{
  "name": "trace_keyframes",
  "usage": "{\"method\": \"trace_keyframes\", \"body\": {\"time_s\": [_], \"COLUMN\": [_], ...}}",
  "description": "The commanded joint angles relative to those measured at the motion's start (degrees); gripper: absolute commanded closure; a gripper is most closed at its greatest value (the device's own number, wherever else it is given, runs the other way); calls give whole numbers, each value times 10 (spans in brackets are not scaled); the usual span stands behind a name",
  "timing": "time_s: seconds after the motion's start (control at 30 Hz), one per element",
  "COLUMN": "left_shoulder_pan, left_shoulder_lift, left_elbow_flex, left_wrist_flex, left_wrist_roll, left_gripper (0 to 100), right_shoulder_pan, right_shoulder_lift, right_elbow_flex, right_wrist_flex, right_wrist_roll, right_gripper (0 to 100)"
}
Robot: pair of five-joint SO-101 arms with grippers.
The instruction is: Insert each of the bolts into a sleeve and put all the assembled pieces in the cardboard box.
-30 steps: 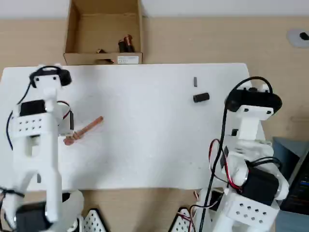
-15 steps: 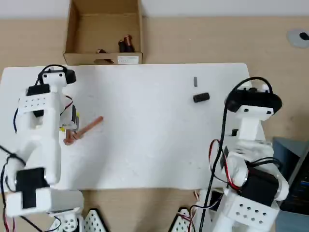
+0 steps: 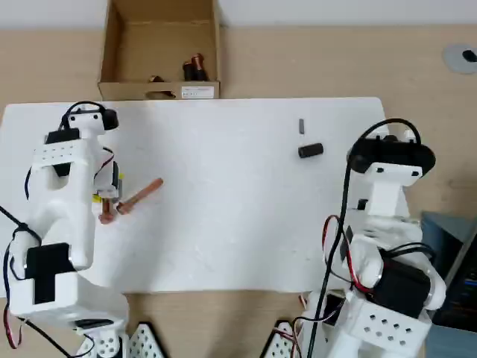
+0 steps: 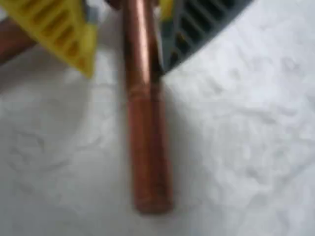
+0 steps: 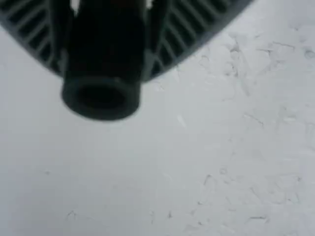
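- While some assembled pieces (image 3: 194, 68) already lie in the cardboard box (image 3: 110, 52) at the far edge, the step in hand is, as I judge it, the picking of a copper bolt (image 3: 141, 195) for the next insertion.
- The left gripper (image 3: 109, 195) is down on the white bench (image 3: 223, 224), at the near end of this bolt. Its jaws stand one on each side of the bolt, but I cannot tell if they already press on it.
- The right gripper (image 5: 106, 46) has its jaws clamped on a black sleeve (image 5: 101, 96). The open mouth of the sleeve sticks out in front, above the bench.
- The next move calls, I think, for a firm hold on the bolt, then for lifting it. Its free end must come in line with the mouth of the sleeve, or it may catch on the rim.
- The high view gives the layout. A second black sleeve (image 3: 311, 151) lies on the bench near the right arm, well apart from the bolt.
- The left wrist view adds the smooth shank of the bolt and another copper piece (image 4: 12, 42) just beside the yellow jaw.
- The right wrist view adds the hold on the sleeve and its hollow end, which the arm's own body covers from above.
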Motion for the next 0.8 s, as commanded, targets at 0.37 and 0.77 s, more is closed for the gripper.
{"method": "trace_keyframes", "body": {"time_s": [0.37, 0.77], "left_shoulder_pan": [-33, -30], "left_shoulder_lift": [-9, -4], "left_elbow_flex": [55, -189], "left_wrist_flex": [-48, 143], "left_wrist_roll": [0, 260], "left_gripper": [995, 995], "right_shoulder_pan": [5, 5], "right_shoulder_lift": [-7, -7], "right_elbow_flex": [0, -1], "right_wrist_flex": [-14, -14], "right_wrist_roll": [-3, -5], "right_gripper": [988, 988]}}
